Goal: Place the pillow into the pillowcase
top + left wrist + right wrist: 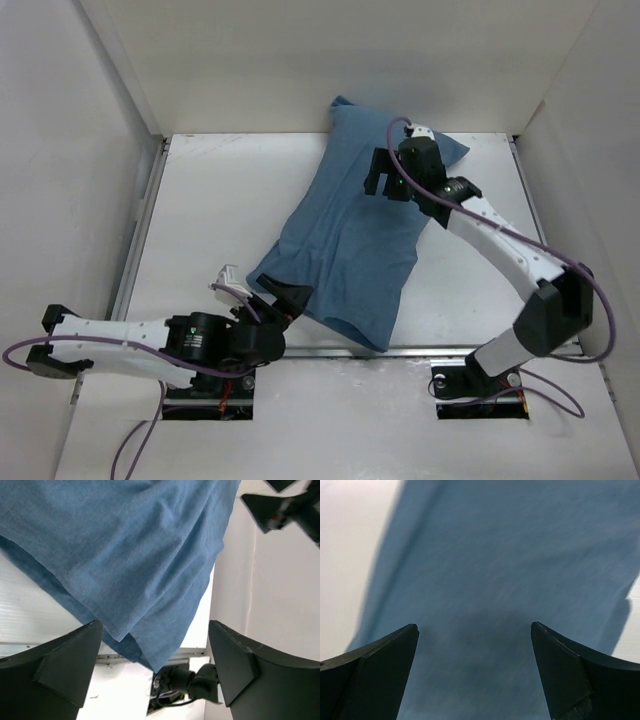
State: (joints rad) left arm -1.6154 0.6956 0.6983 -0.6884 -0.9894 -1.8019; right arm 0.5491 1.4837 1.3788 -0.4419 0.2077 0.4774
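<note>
Finishing off looks like the step in hand. The thin, wrinkly slate-blue fabric pillowcase (350, 250) lies diagonally across the middle of the flat white table (220, 200), bulging as if filled. The plump white pillow shows nowhere, so it is probably wholly inside. The left gripper (288, 298) sits at the case's lower-left edge, jaws spread, with a layered hem just ahead of them in the left wrist view. The right gripper (388, 185) hovers over the upper-right part, jaws likewise spread, holding nothing. To do this well, pinch only the hem, draw it toward the lower left while the right steadies the bulk, and check that no white peeks out.
</note>
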